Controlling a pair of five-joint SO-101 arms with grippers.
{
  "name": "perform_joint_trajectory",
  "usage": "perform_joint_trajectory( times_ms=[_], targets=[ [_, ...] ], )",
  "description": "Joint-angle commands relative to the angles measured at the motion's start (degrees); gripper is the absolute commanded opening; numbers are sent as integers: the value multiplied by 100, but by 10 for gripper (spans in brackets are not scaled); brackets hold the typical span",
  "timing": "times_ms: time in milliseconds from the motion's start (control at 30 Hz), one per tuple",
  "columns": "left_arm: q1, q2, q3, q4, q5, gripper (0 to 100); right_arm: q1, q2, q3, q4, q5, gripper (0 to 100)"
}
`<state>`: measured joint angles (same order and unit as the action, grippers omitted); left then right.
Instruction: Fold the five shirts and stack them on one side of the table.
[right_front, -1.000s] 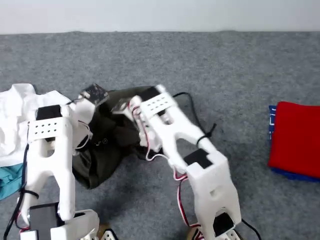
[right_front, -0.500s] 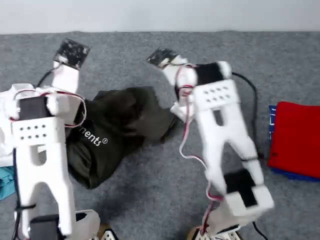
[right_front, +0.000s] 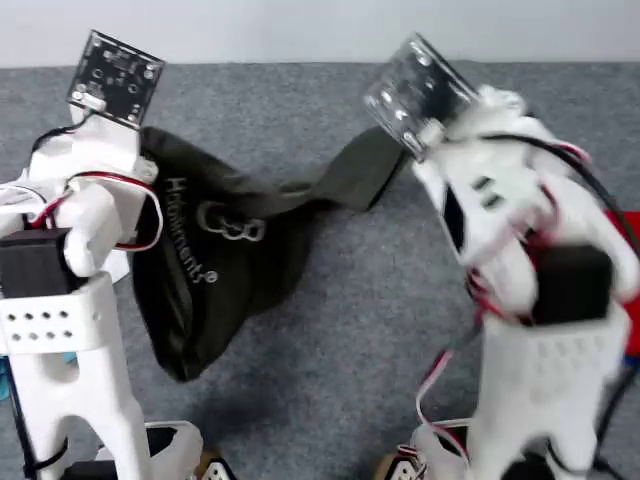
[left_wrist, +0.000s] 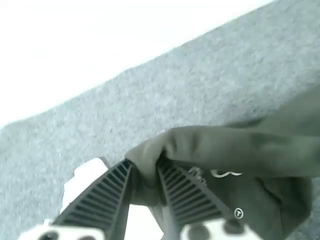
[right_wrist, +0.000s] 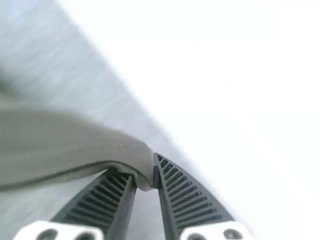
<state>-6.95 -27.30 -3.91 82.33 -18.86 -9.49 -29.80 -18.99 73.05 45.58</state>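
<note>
Both grippers are holding a dark olive shirt (right_front: 225, 270) up over the grey table (right_front: 380, 340).

The left gripper (left_wrist: 145, 173) is pinching a bunched fold of the shirt (left_wrist: 240, 145) between its ribbed fingers, and the right gripper (right_wrist: 145, 178) is clamping a hemmed edge of the shirt (right_wrist: 60, 145) the same way. In the high view the cloth is stretching between the left arm (right_front: 70, 250) and the right arm (right_front: 520, 250), sagging in the middle. Its body, showing pale lettering, is hanging toward the left arm, with its lower end resting on the table.
</note>
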Motion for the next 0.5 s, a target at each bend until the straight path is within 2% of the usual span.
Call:
perform_joint_trajectory(
  times_ms=[0,200,467],
  targets=[
    [211,-185,-233,-26,-193,15,127,-673,-53,-919,519,10],
    [334,-193,-479,-35,-211,15,180,-1147,-53,-1587,1143,10],
    [316,-193,-1534,-26,-220,15,1297,-1358,-53,-2747,1213,10]
  ],
)
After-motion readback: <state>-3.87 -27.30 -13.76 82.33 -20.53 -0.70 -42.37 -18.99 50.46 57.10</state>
